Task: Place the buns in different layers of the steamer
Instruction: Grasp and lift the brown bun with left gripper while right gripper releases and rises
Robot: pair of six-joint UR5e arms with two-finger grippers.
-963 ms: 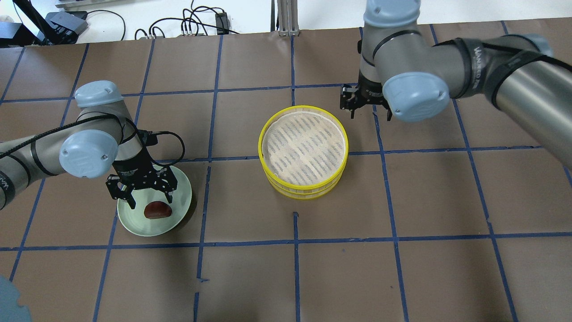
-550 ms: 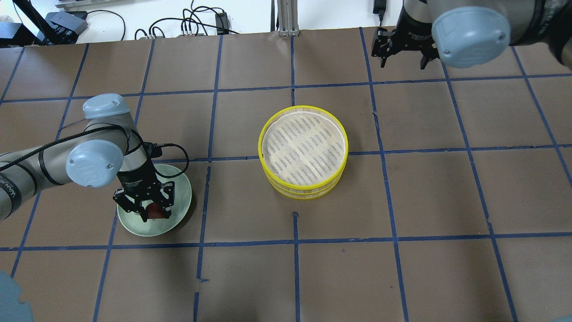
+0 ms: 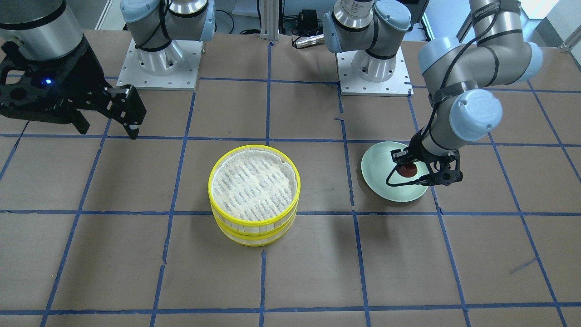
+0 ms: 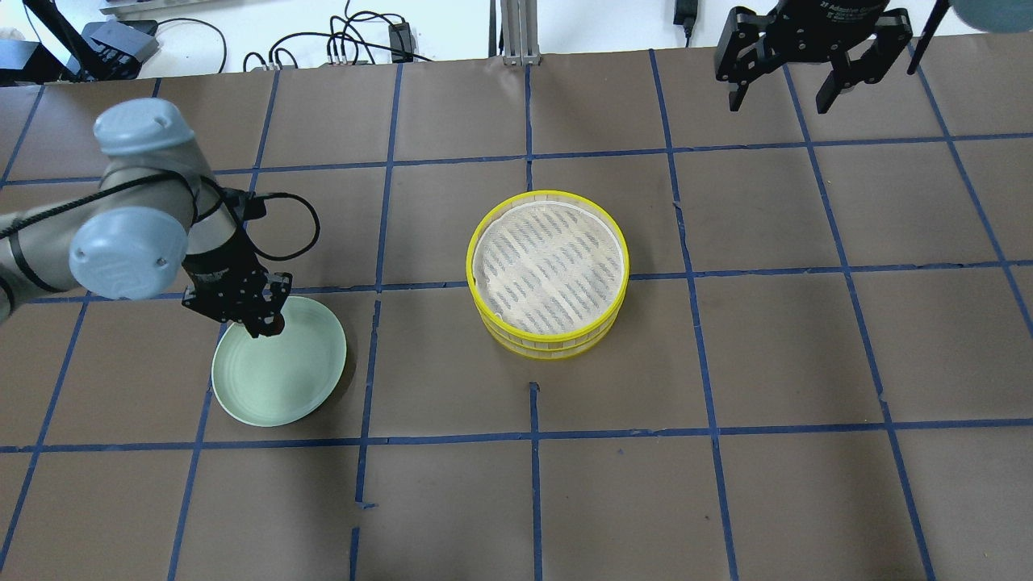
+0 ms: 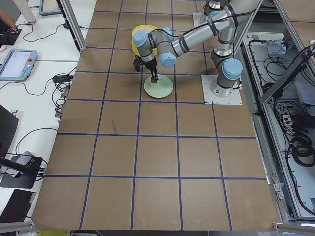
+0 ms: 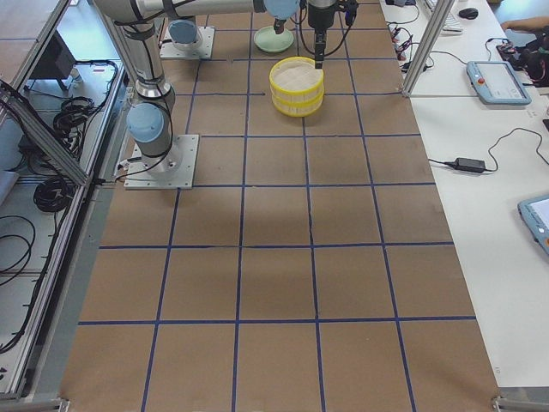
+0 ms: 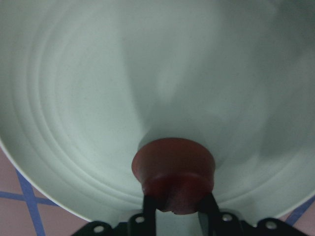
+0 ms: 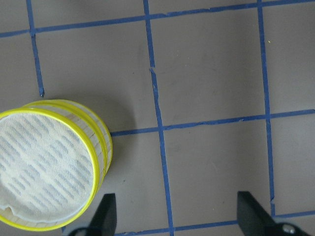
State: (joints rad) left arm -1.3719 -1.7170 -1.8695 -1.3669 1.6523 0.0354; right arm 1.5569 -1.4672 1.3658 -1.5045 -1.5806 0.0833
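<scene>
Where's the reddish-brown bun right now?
The reddish-brown bun is on the overhead view's left, pinched by the left gripper above the pale green plate, left of the steamer layers.

A pale green plate [image 4: 278, 383] lies flat on the counter [image 4: 726, 355], which is covered in brown paper and marked into squares by blue tape lines [image 4: 533, 436]. The plate's rim lies close to two of those lines. Beyond the counter's far edge, black cables [image 4: 355, 40] tangle beside an upright aluminium post [image 4: 516, 32]. On the white side benches sit a teach pendant [image 5: 18, 64] and what looks like a power brick [image 6: 470, 163].
</scene>
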